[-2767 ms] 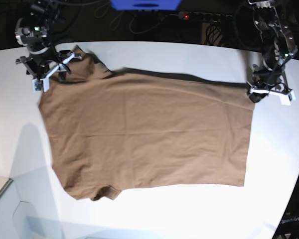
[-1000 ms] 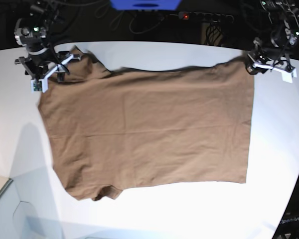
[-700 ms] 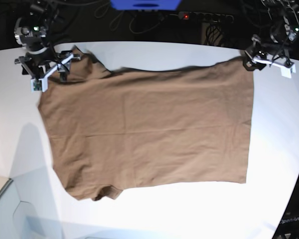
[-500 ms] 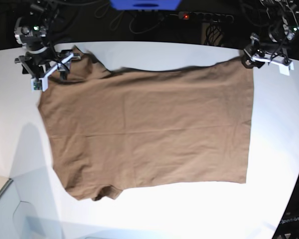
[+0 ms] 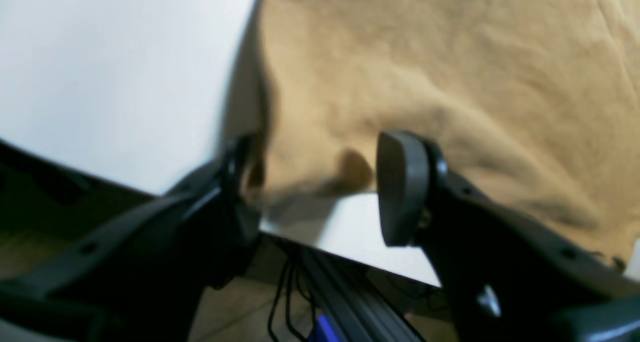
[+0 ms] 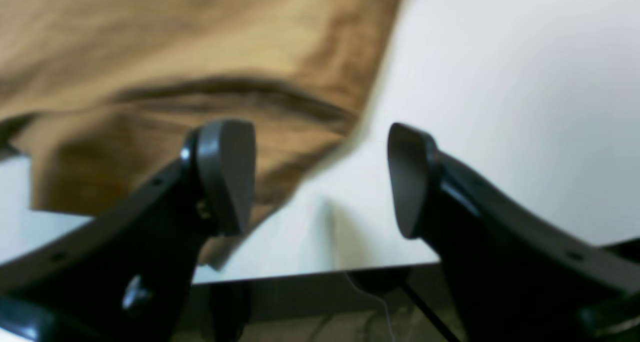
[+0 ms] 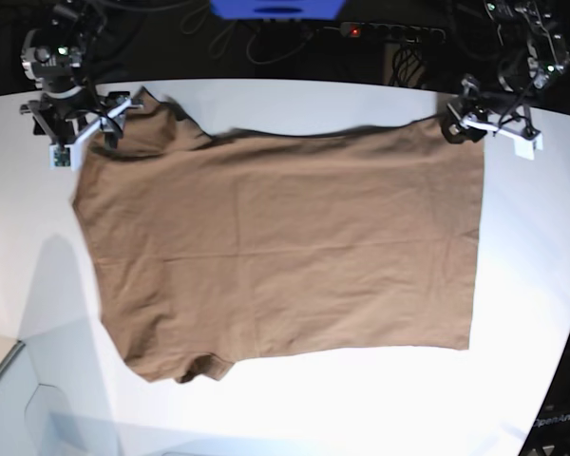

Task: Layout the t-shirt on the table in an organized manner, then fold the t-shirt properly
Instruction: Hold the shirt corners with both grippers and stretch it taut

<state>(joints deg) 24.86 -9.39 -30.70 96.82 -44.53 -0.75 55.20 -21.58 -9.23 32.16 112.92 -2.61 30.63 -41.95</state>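
Your t-shirt lies flat on the bench, its long axis running side to side in the base view, collar end toward your right arm and hem toward your left. The left end effector sits at the far hem corner, jaws apart with cloth between them but not pinched. The right end effector hangs by the far sleeve, jaws apart and empty. Each far corner lies just inward of its own arm, so you likely fold toward the near edge.
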